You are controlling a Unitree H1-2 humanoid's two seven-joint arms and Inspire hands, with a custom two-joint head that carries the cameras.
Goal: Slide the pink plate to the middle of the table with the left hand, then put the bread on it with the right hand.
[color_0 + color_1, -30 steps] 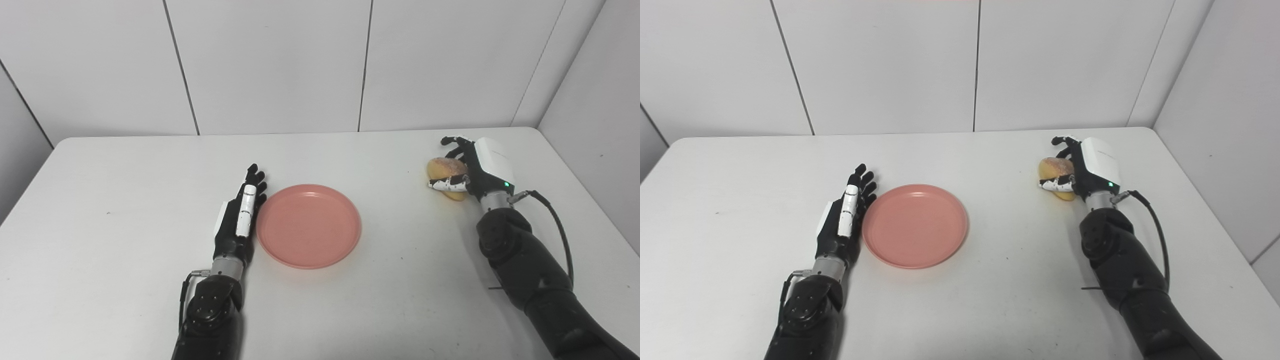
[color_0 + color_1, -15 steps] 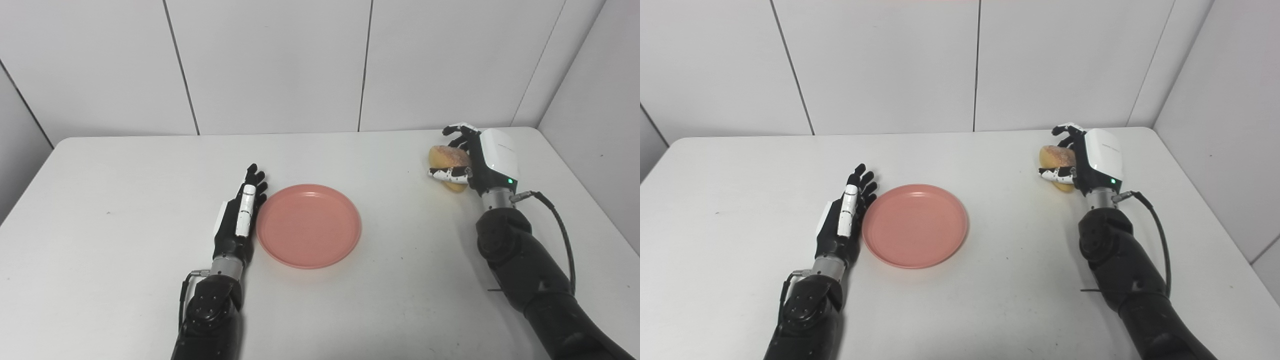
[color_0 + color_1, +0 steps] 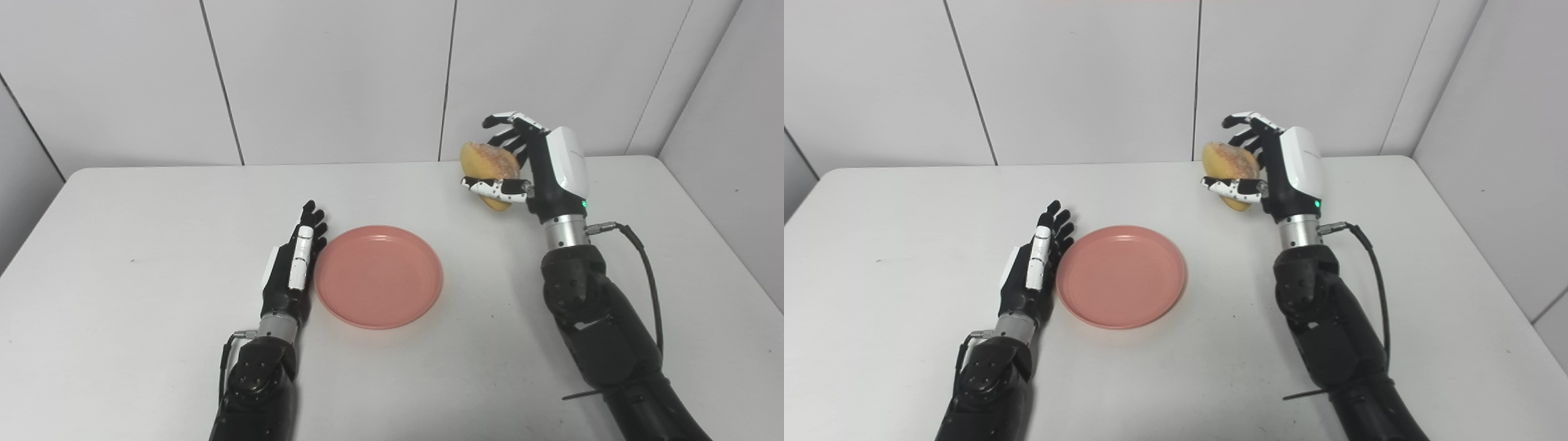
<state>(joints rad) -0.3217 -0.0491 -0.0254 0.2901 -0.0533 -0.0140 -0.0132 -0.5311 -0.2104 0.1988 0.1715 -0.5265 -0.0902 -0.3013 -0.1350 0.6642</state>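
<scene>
The round pink plate [image 3: 378, 275] lies flat near the middle of the white table [image 3: 122, 245]. My left hand [image 3: 295, 264] rests edge-on against the plate's left rim, fingers straight and apart, holding nothing. My right hand [image 3: 531, 168] is raised above the table, to the right of and beyond the plate, shut on a golden-brown bread roll [image 3: 488, 164]. Its thumb crosses under the roll's front and its fingers curl over the top. The same roll [image 3: 1236, 166] shows in the right eye view, well clear of the plate [image 3: 1121, 277].
White panelled walls stand behind the table and along the right side. The table's far edge runs just behind the raised roll. A black cable [image 3: 649, 282] loops from my right wrist down beside the forearm.
My right hand has lifted the bread off the table's far right and carried it up and leftward towards the plate. The left hand and the plate have not moved.
</scene>
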